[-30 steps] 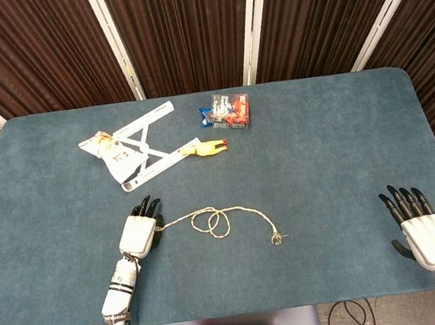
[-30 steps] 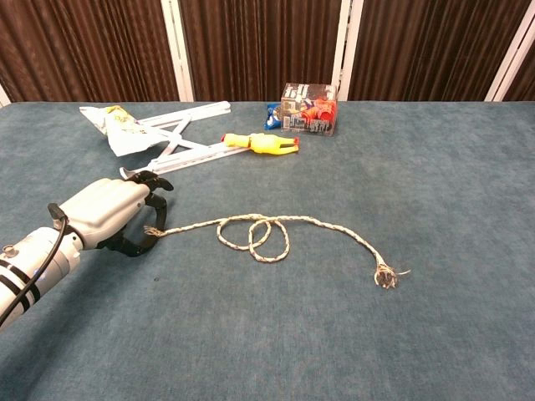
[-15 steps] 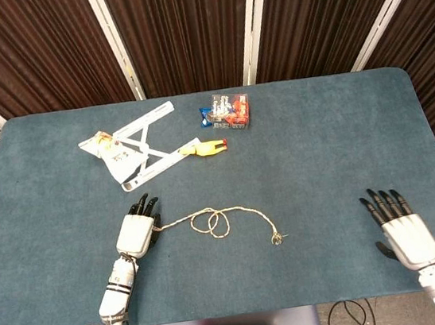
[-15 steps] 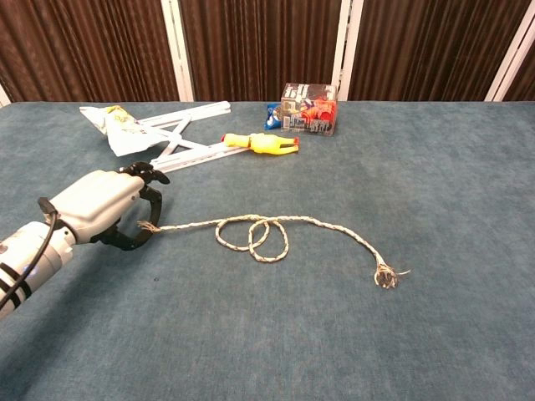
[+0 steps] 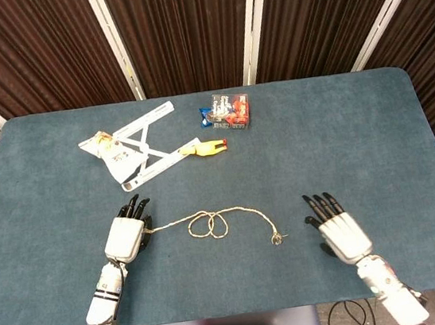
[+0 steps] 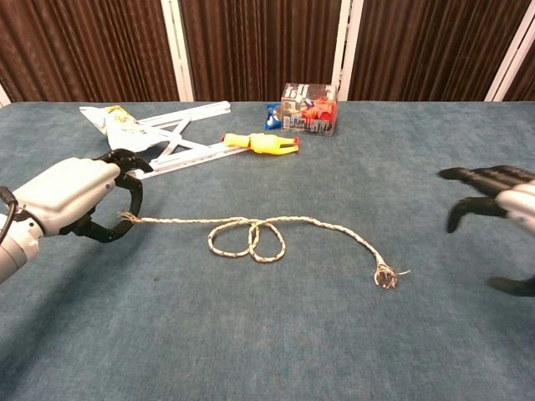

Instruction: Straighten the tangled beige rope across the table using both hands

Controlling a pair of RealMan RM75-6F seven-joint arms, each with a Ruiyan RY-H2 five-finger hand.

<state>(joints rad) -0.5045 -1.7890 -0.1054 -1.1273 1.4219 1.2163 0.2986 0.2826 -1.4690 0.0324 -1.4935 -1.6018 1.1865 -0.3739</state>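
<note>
— Left hand [image 6: 71,196] first: what has it got?

— Its fingers are curled around the frayed left end of the beige rope [image 5: 209,222], and that end is pinched there. My right hand [image 5: 337,231] holds nothing; its fingers are spread apart, and it hovers to the right of the rope's other end without touching it.

— Which way does the rope run?

— Left to right across the near middle of the table [image 5: 343,138], long axis roughly parallel to the front edge. From my left hand it goes fairly straight, then makes a pair of overlapping loops about midway, then slants toward me and ends in a frayed knot [image 6: 385,274] that lies on the cloth.

— Any writing you can read?

— None. A small box [image 6: 310,109] with red and dark print stands at the far side, its lettering too small to make out. Just left of it lies a blue packet [image 6: 272,116].

— Anything else back there?

— A yellow rubber chicken [image 6: 263,144], a white folding rack [image 5: 144,144] lying flat, and a crumpled white bag [image 6: 121,129] resting on the rack's left end — I cannot tell what is inside.
</note>
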